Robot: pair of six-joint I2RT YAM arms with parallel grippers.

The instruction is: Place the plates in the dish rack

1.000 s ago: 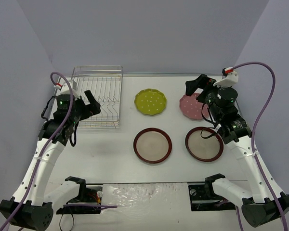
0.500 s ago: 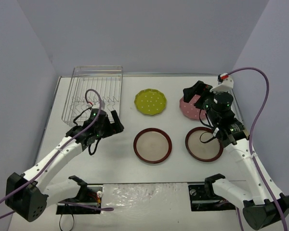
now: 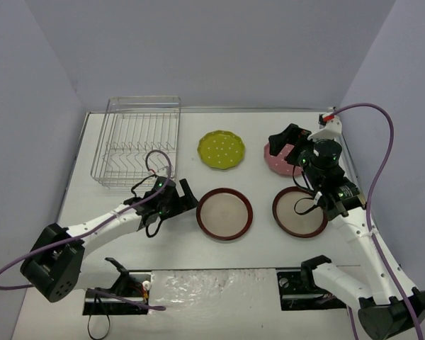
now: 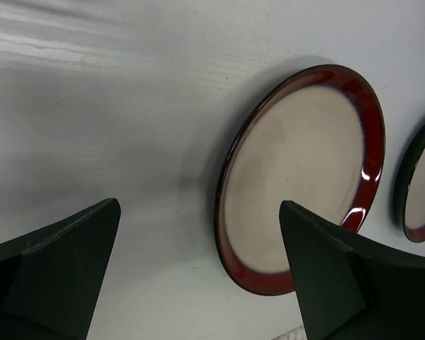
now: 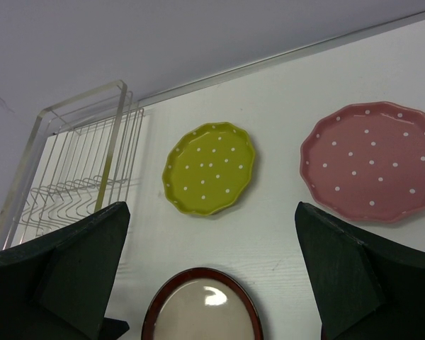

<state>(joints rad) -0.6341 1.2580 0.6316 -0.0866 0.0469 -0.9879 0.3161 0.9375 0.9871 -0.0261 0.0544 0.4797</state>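
The wire dish rack (image 3: pixel 136 142) stands at the back left with no plate in it. All the plates lie flat on the table: yellow-green (image 3: pixel 221 150), pink (image 3: pixel 278 163), and two red-rimmed ones, centre (image 3: pixel 224 214) and right (image 3: pixel 299 211). My left gripper (image 3: pixel 184 196) is open, low, just left of the centre plate (image 4: pixel 304 177), whose near rim shows between the fingers of the left gripper (image 4: pixel 198 212). My right gripper (image 3: pixel 287 140) hovers open above the pink plate (image 5: pixel 372 161), holding nothing. In the right wrist view the yellow-green plate (image 5: pixel 211 168) lies ahead.
The grey side walls close in the table on both sides and behind. The rack (image 5: pixel 78 170) stands against the back left corner. Purple cables loop off both arms. The arm bases and black mounts sit along the near edge (image 3: pixel 219 287).
My left arm swung from beside the dish rack down and right to the centre red-rimmed plate's left edge. The right gripper shifted slightly over the pink plate. Both stayed open.
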